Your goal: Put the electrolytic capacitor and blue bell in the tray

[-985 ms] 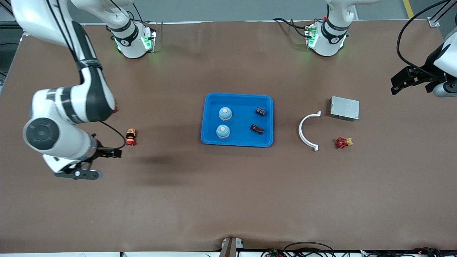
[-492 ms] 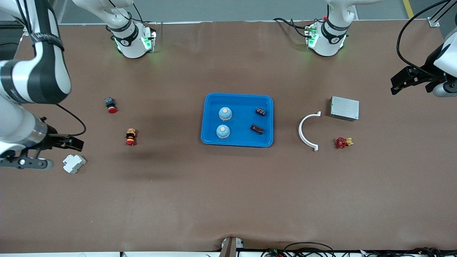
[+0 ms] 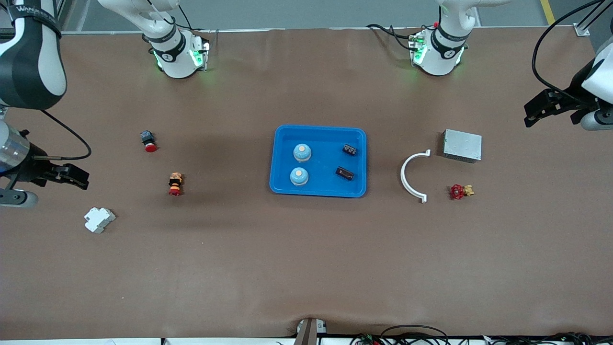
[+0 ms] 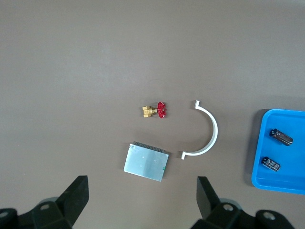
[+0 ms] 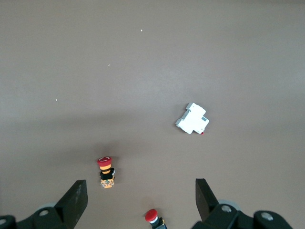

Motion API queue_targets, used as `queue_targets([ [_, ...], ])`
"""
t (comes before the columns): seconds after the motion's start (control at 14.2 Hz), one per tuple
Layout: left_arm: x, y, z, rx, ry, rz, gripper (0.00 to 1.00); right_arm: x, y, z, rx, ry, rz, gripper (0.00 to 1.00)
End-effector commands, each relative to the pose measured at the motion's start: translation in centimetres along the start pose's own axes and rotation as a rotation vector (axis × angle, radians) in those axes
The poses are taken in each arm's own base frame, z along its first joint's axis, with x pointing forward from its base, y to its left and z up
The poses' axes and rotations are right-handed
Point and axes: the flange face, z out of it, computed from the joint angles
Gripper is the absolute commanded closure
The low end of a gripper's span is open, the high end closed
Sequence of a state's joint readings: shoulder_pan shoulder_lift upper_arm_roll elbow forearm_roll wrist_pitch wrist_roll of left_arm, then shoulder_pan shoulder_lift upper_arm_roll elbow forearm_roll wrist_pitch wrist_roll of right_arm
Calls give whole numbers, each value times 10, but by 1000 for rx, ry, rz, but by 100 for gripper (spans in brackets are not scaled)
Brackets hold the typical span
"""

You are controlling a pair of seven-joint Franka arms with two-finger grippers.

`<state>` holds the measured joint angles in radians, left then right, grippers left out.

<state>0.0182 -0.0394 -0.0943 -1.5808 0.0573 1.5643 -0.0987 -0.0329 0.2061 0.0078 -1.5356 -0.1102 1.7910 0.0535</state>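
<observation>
The bright-blue tray [image 3: 323, 163] sits mid-table. In it stand two blue bells [image 3: 302, 152] [image 3: 299, 176], and two black electrolytic capacitors [image 3: 349, 149] [image 3: 345, 173] lie on their sides. My left gripper [image 3: 532, 115] hangs open and empty over the left arm's end of the table, high above the grey box. Its wrist view shows its own open gripper [image 4: 142, 200] and a corner of the tray [image 4: 290, 179] with both capacitors [image 4: 281, 137]. My right gripper [image 3: 72, 178] is open and empty over the right arm's end; its wrist view shows it open [image 5: 140, 200].
A grey metal box [image 3: 462, 145], a white curved clip [image 3: 412, 176] and a red-handled brass valve [image 3: 459, 191] lie toward the left arm's end. A red push button [image 3: 149, 141], a red-and-yellow button [image 3: 175, 184] and a white breaker [image 3: 99, 220] lie toward the right arm's end.
My right arm has swung out toward its end of the table, uncovering the white breaker and the red push button. The left arm and the tray's contents have not moved.
</observation>
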Motion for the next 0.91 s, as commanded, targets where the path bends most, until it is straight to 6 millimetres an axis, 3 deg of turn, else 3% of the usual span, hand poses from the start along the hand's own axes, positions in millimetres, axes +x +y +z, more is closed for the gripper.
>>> queue_targets([
  [0.0,-4,1,-4,-12,2,5,0,-12,7,-10,22,12,-7,0],
  [0.28,-4,1,-5,-14,3,4,0,-20,8,-34,23,50,-5,0],
  [0.84,-4,2,-7,-17,6,5,0,-33,17,-54,44,72,19,0],
])
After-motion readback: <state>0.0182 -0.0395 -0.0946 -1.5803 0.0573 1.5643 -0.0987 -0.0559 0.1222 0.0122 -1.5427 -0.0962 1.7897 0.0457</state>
